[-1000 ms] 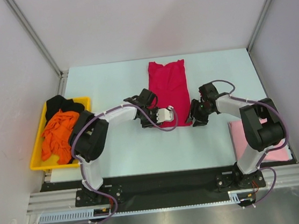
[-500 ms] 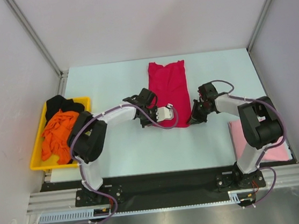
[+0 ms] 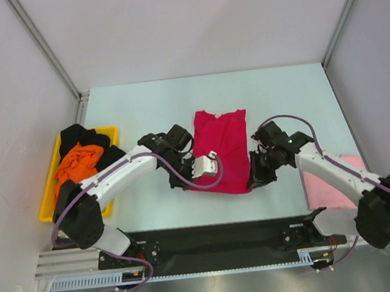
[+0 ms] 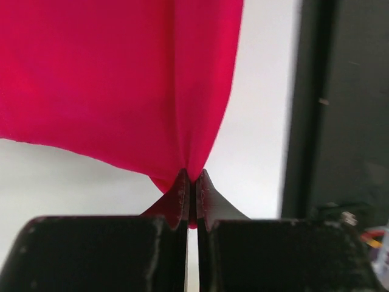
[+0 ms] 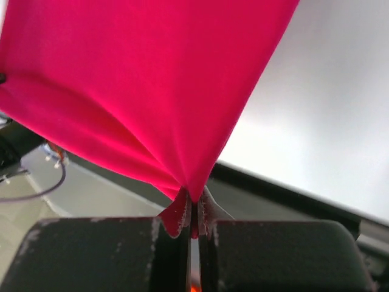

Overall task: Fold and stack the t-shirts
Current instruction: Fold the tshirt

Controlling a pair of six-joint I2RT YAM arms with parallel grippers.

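Closest to you, both grippers are pinching the near edge of the crimson t-shirt (image 3: 222,150). The left gripper (image 4: 192,182) has its jaws pressed together on the near-left corner, the cloth bunching into a fold between them. The right gripper (image 5: 194,196) is clamped the same way on the near-right corner, with red fabric fanning out above its tips. From above, you see the left gripper (image 3: 197,186) and the right gripper (image 3: 257,180) on either side of that hem, with the shirt stretched away from them across the middle of the pale table (image 3: 141,110).

On your near right, the pale pink t-shirt (image 3: 316,192) lies flat, partly under the right arm. Farther back on your left, the yellow tray (image 3: 109,131) holds the crumpled orange t-shirt (image 3: 77,163), with the black t-shirt (image 3: 81,136) at its far end.
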